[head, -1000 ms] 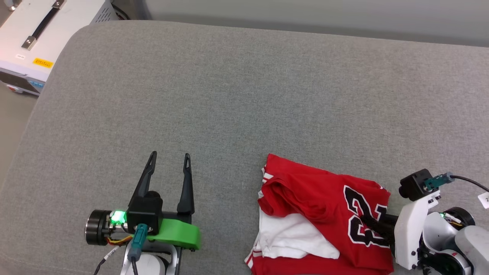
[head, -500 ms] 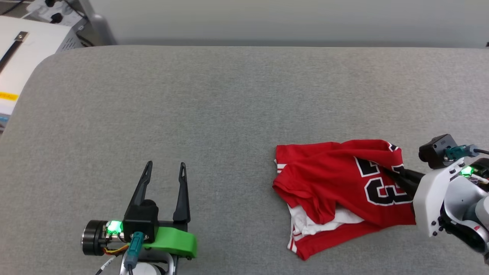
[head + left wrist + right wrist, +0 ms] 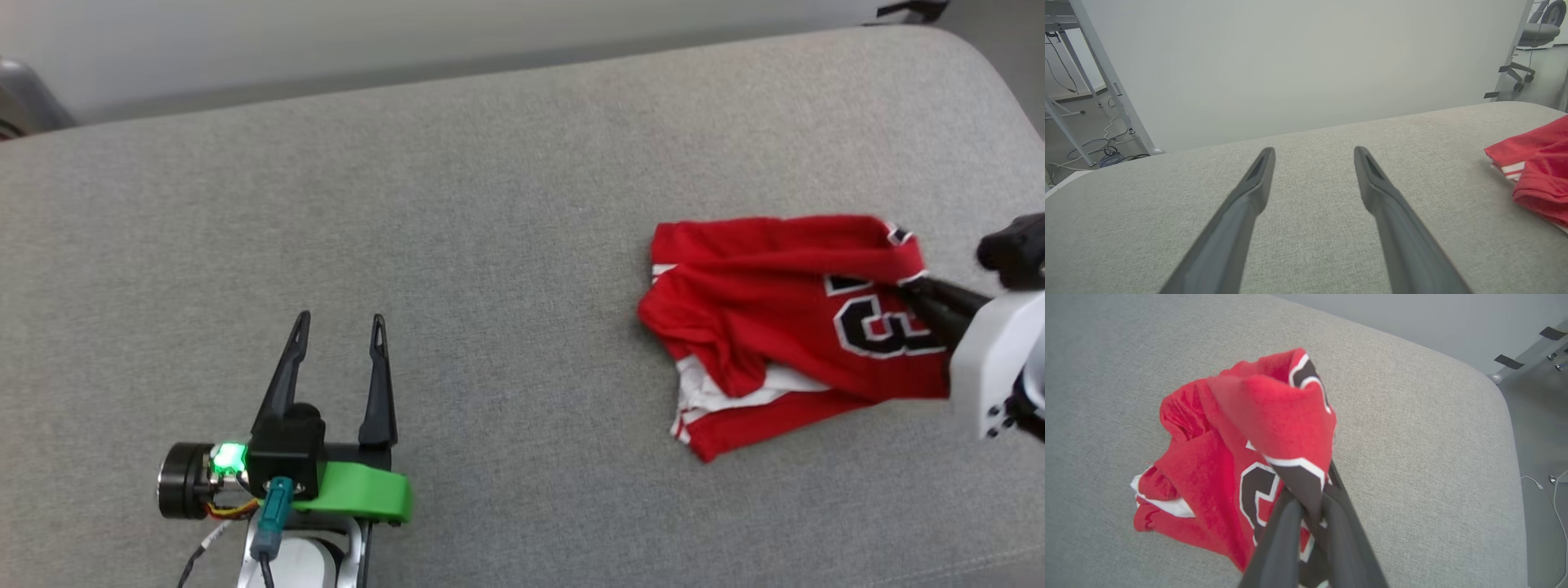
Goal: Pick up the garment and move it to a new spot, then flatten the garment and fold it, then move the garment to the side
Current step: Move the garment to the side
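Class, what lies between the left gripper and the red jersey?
Bare grey cushion, nothing else, between the left gripper and the jersey; the head view shows it.

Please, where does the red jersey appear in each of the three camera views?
Head view: the red jersey lies at the right, at middle height.
Left wrist view: the red jersey is at the right edge, partly cut off.
Right wrist view: the red jersey is central, pinched by the right pincer.
Shared landmark: the grey cushion beneath it.
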